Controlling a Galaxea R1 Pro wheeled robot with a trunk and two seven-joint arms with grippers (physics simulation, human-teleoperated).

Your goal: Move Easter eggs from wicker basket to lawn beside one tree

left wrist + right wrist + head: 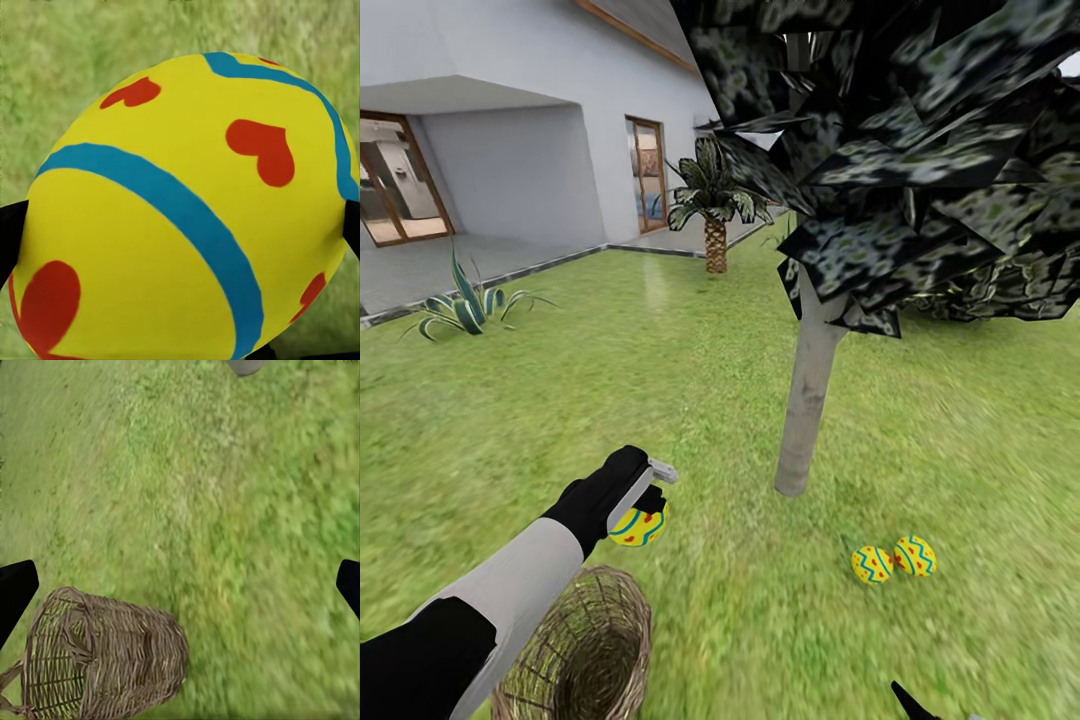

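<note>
My left gripper (pixel 651 497) is shut on a yellow Easter egg (pixel 638 527) with blue bands and red hearts, held above the lawn (pixel 710 420). In the left wrist view this egg (pixel 187 202) sits between the black fingers (pixel 9 240). The wicker basket (pixel 585 650) stands just below my left forearm; the part of its inside that shows holds no egg. Two more eggs (pixel 872 564) (pixel 915 555) lie on the grass to the right of the tree's pale trunk (pixel 807 400). My right gripper (pixel 180 585) is open over grass, with the basket (pixel 105 660) off to its left.
The tree's dark crown (pixel 920 150) hangs low at the upper right. A short palm (pixel 714 215) and a spiky striped plant (pixel 465 305) stand by the white house (pixel 510 120) and its paved strip. Open grass lies between me and the trunk.
</note>
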